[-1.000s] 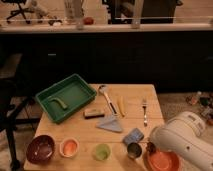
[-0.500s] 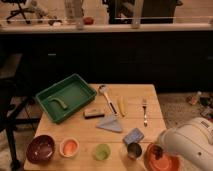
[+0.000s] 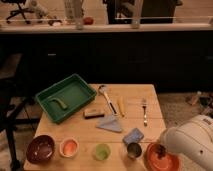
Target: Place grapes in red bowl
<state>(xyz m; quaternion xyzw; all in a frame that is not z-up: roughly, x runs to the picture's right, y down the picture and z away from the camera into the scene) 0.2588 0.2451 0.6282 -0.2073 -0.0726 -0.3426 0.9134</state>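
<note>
The red bowl (image 3: 161,160) is wide, shallow and bright orange-red, at the table's front right corner. My white arm (image 3: 192,142) comes in from the lower right, and the gripper (image 3: 161,149) hangs just over the bowl's inside, near its middle. A small dark lump shows at the gripper's tip against the bowl's red inside. I cannot tell whether this lump is the grapes or part of the gripper. No grapes show anywhere else on the table.
Along the front edge stand a maroon bowl (image 3: 41,148), a small pale bowl (image 3: 69,147), a green cup (image 3: 102,151) and a metal cup (image 3: 133,150). A blue sponge (image 3: 133,135), a cloth (image 3: 111,123), utensils and a fork (image 3: 144,111) lie mid-table. A green tray (image 3: 65,97) sits back left.
The arm has shifted right, uncovering more of the red bowl. The gripper's tip now sits over the bowl's inside.
</note>
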